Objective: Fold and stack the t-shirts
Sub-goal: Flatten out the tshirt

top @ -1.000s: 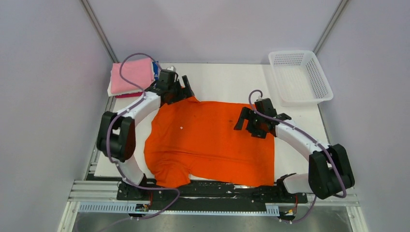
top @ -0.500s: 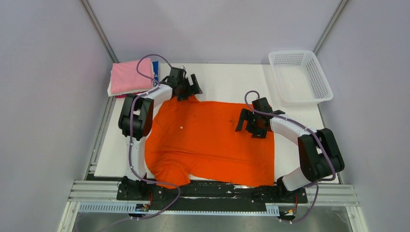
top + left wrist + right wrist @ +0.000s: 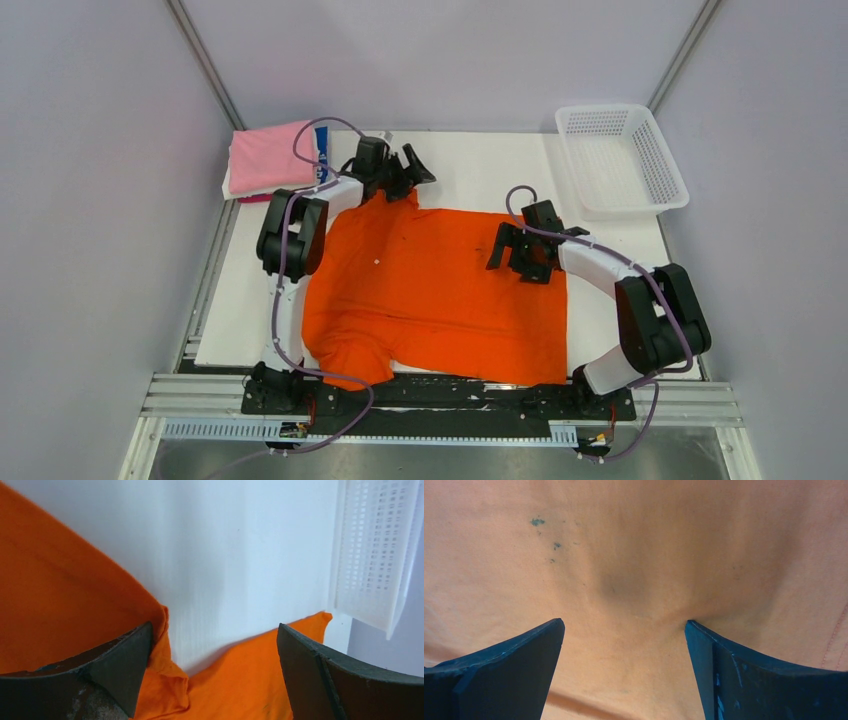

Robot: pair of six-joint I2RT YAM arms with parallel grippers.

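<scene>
The orange t-shirt [image 3: 440, 290] is laid out flat across the middle of the tabletop [image 3: 480, 165], hanging a bit over the near edge. The left tool [image 3: 408, 175] is held wide open at the shirt's far-left bit, one finger right beside bunched cloth, nothing pinched. The right tool [image 3: 505, 255] is spread open too, low over the shirt's far-right part. A stack of folded t-shirts [image 3: 268, 155], pink on top, is parked in the far-left corner.

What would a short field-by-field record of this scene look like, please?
shirt being worked: orange t-shirt, spread on white table
folded stack: pink t-shirt on top, far left corner
basket: white mesh basket, far right
left gripper: open, at shirt's far left corner
right gripper: open, over shirt's right part
</scene>
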